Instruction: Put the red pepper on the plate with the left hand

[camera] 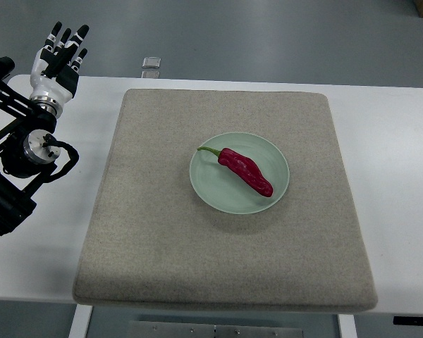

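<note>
Already the pepper (245, 171) lies on the plate (207, 189), slanting across its middle with the green stem toward the upper left. It looks light and fairly firm, with a glossy, likely slippery skin; the thick middle of the body would give the surest hold, the thin stem the poorest. The plate holds nothing else and sits near the centre of the mat (148, 239). The left hand (58, 56) is well away at the table's (381, 134) far left corner, fingers extended and empty. The task appears done.
</note>
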`<control>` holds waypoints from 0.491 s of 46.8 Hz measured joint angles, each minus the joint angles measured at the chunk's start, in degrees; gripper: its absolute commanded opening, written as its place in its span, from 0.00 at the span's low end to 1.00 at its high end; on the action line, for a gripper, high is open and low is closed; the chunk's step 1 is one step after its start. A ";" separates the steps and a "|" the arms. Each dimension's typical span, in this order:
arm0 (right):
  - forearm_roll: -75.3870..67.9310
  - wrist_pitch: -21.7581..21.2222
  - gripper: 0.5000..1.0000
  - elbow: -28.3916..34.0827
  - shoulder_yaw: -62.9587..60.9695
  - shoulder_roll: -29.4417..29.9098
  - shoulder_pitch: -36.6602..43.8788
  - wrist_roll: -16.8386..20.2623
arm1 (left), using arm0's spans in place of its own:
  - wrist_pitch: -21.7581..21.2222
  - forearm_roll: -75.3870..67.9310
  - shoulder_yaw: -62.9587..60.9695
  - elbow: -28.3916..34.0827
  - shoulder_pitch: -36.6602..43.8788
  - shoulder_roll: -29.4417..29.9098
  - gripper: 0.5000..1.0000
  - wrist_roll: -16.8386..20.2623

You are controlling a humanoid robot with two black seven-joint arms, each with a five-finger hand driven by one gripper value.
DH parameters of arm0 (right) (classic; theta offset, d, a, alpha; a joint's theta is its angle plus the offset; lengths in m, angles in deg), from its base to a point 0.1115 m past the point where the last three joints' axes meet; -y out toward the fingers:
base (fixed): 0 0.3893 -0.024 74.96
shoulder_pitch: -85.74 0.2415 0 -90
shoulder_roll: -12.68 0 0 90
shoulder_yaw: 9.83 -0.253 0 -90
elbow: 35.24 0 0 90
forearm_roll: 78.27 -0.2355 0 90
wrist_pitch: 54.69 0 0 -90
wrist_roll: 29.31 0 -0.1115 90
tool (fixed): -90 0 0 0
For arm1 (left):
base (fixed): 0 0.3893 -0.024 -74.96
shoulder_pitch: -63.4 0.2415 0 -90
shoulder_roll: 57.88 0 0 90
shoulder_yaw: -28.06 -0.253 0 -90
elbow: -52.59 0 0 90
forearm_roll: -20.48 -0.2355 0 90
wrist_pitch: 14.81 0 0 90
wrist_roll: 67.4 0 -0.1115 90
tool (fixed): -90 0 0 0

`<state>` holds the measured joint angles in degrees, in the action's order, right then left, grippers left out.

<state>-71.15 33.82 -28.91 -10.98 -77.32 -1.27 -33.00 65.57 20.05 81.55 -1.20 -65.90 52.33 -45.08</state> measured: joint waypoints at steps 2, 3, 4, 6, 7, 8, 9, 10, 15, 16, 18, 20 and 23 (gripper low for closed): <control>0.00 0.00 0.86 0.00 0.00 0.00 0.00 0.00 | 0.11 0.00 0.02 -0.03 -0.04 0.00 1.00 0.00; 0.00 0.00 0.86 0.00 0.00 0.00 0.00 0.00 | 0.15 0.00 0.03 -0.06 -0.04 0.00 1.00 0.00; 0.00 0.00 0.86 0.00 0.00 0.00 0.00 0.00 | 0.16 0.00 0.03 -0.10 -0.04 0.00 1.00 0.00; 0.00 0.00 0.86 0.00 0.00 0.00 0.00 0.00 | 0.19 0.00 0.03 -0.18 -0.04 0.00 1.00 0.00; 0.00 0.00 0.86 0.00 0.00 0.00 0.00 0.00 | 0.24 0.00 0.03 -0.22 -0.04 -0.01 1.00 0.00; 0.00 0.00 0.86 0.00 0.00 0.00 0.00 0.00 | 0.28 0.00 0.03 -0.24 -0.04 -0.02 1.00 0.00; 0.00 0.00 0.86 0.00 -0.03 0.00 0.00 0.00 | 0.35 0.00 0.03 -0.25 -0.04 -0.04 1.00 0.00; 0.00 0.00 0.86 0.00 -0.04 0.00 0.01 0.00 | 0.38 0.00 0.03 -0.26 -0.04 -0.04 1.00 0.00; 0.00 0.00 0.86 0.00 -0.17 0.00 0.35 0.00 | 0.71 0.00 0.33 -0.27 -0.04 -0.02 1.00 0.00; 0.00 0.00 0.86 0.00 -0.18 0.00 0.36 0.00 | 0.72 0.00 0.36 -0.27 -0.04 -0.01 1.00 0.00; 0.00 0.00 0.86 0.00 -0.18 0.00 0.40 0.00 | 0.73 0.00 0.38 -0.27 -0.04 0.00 1.00 0.00; 0.00 0.00 0.86 0.00 -0.15 0.00 0.44 0.00 | 0.77 0.00 0.38 -0.27 -0.04 0.00 1.00 0.00; 0.00 0.00 0.86 0.00 -0.08 0.00 0.43 0.00 | 0.81 0.00 0.38 -0.27 -0.04 0.00 1.00 0.00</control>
<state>-71.15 33.82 -28.91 -11.05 -77.32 -0.84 -33.00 66.39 20.04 81.93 -1.47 -65.93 52.33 -45.08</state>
